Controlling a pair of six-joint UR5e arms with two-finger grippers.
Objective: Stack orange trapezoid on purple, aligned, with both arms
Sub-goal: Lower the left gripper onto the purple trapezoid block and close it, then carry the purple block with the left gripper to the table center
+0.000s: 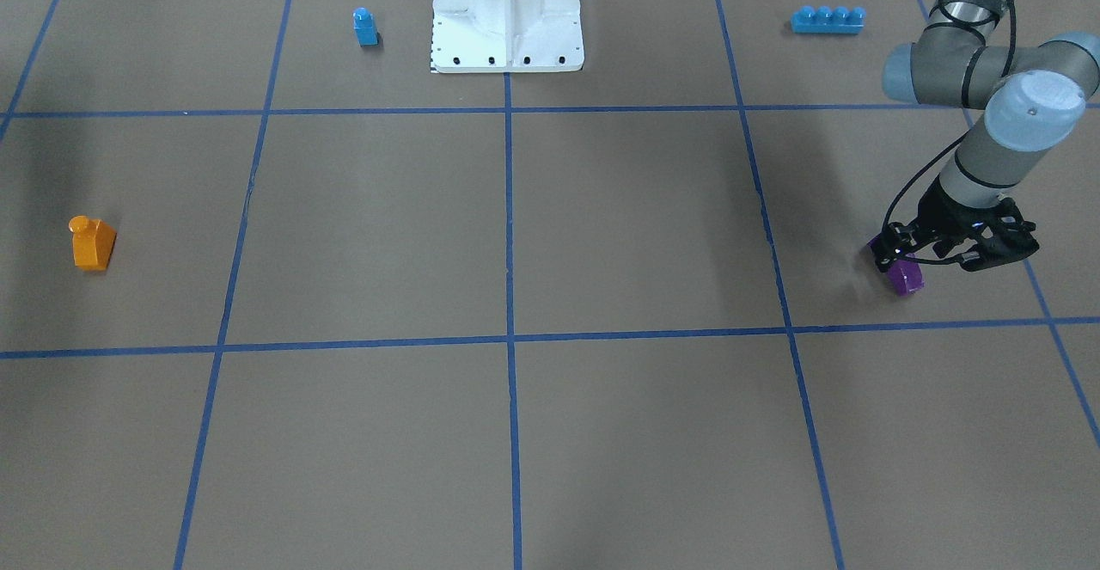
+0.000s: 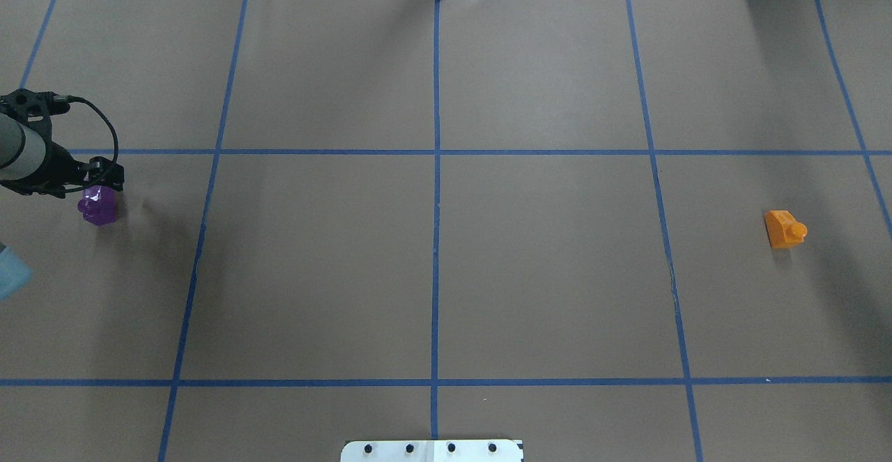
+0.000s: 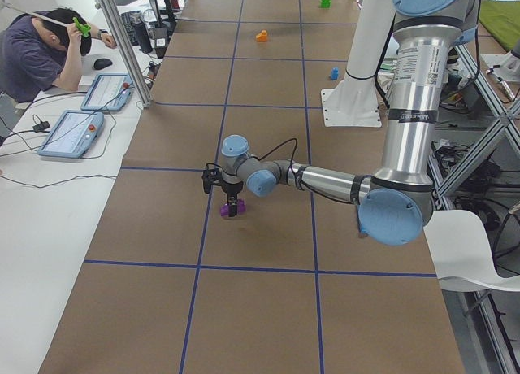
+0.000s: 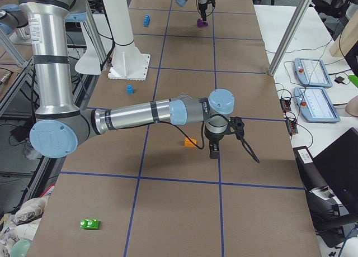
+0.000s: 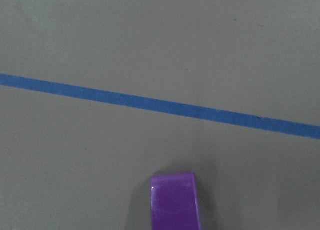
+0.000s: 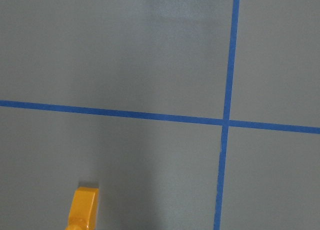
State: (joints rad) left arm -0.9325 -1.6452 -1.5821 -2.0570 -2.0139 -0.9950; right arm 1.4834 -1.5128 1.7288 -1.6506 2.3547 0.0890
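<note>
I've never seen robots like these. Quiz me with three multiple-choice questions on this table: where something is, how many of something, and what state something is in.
1. Where is the purple brick?
A) right at the left gripper
B) in the middle
C) in a far corner

2. How many blue bricks show in the front-facing view?
A) one
B) two
C) four

3. The orange brick is
A) stacked on the purple brick
B) held in the air
C) standing alone on the table

Answers:
1 A, the gripper sits right over it.
2 B, a small blue brick and a long blue brick.
3 C, it stands far from the purple brick.
</note>
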